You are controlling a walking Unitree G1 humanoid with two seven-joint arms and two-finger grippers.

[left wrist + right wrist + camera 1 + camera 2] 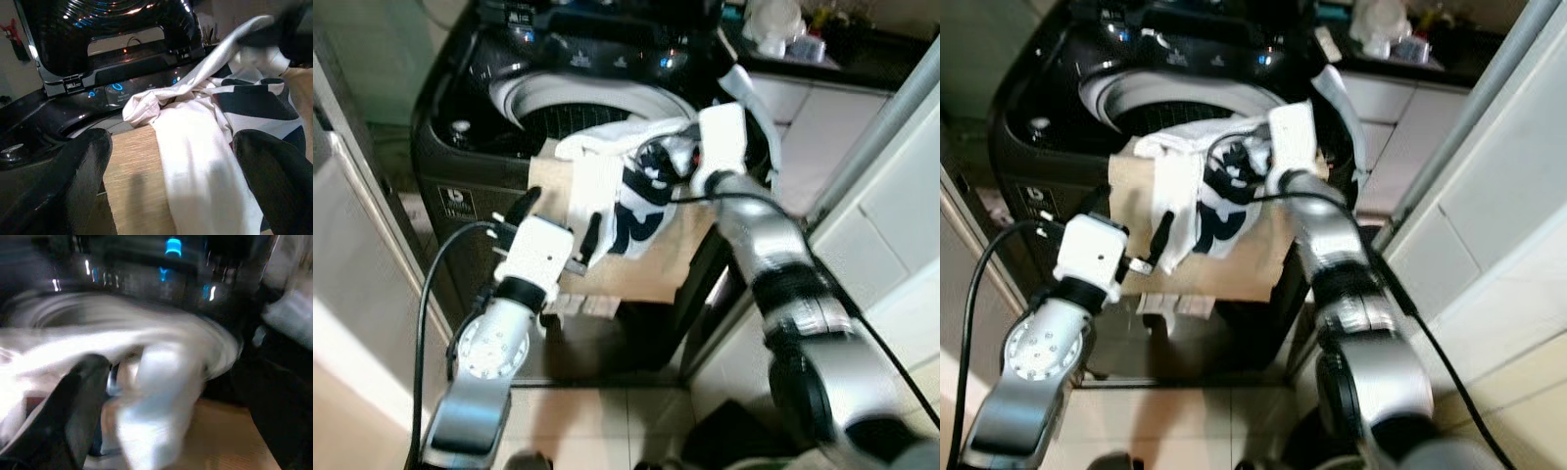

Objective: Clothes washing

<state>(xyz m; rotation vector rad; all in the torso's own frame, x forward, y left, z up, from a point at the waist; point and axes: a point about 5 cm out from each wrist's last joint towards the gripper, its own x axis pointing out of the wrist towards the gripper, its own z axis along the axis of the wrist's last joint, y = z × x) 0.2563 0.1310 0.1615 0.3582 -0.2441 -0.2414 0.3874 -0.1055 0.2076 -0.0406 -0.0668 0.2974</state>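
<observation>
On the left, my left gripper [558, 223] hangs with its fingers spread wide, holding nothing, just near of the white and navy garment [625, 191]. That garment drapes over a tan board [651, 259] at the near edge of the black washing machine [470, 117]. Further right, my right gripper [668, 163] is pinched on the garment's bunched top.

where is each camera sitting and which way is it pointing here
Left eye: on the head, looking down at the washing machine, both arms, left gripper open.
Right eye: same scene beside it; right gripper at the garment.
Left wrist: along its two black fingers toward the board.
Right wrist: blurred, one finger against white cloth.
All four share the garment and washer.
</observation>
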